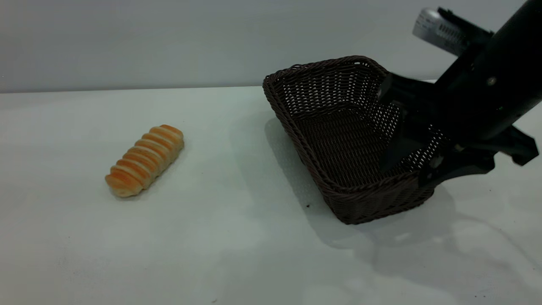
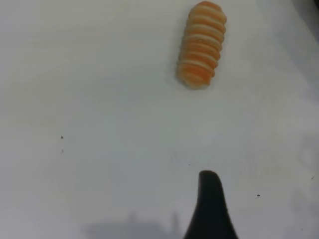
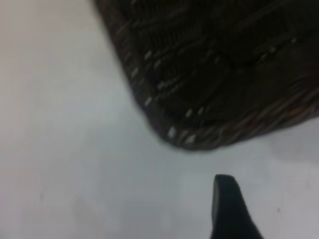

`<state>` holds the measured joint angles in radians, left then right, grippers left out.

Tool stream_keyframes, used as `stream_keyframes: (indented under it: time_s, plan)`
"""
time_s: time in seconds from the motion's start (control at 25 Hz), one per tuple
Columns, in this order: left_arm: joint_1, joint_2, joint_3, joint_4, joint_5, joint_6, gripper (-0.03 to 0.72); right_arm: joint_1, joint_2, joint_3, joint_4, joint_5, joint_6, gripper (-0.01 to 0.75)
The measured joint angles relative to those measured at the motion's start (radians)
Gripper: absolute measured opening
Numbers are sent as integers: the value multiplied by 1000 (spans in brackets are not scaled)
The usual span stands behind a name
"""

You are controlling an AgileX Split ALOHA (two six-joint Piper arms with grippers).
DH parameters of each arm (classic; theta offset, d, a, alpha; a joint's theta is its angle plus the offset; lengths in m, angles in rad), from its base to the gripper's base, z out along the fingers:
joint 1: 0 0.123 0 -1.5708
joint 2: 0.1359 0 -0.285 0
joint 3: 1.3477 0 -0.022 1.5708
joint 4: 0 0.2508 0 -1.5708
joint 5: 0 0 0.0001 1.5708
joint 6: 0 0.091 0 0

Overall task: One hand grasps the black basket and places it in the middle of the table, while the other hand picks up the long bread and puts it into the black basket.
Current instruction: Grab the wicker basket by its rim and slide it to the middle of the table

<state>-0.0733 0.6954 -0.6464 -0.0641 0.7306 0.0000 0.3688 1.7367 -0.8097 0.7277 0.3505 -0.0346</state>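
One pale table (image 1: 211, 237), grey wall (image 1: 127, 42) behind; bread (image 1: 145, 160), basket (image 1: 338, 140) apart.

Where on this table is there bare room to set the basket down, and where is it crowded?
Bare table lies between the bread and the basket, and across the whole near side in front of both. The right side is crowded: the right gripper grips the basket's right wall, tilting it. The left gripper hovers over bare table short of the bread.
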Motion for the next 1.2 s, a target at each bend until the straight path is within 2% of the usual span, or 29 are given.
stream_keyframes:
  time_s: [0.24, 0.56, 0.8, 0.96, 1.2]
  plan:
    - [0, 0, 0, 0, -24, 0, 585, 0, 67, 0, 80, -116, 61, 444]
    - [0, 0, 0, 0, -27, 0, 585, 0, 86, -1, 128, -127, 88, 443]
    - [0, 0, 0, 0, -27, 0, 585, 0, 89, 20, 132, -127, 226, 443]
    - [0, 0, 0, 0, -27, 0, 585, 0, 114, 27, 136, -172, 304, 442]
    - [0, 0, 0, 0, -34, 0, 585, 0, 119, 27, 157, -208, 322, 442]
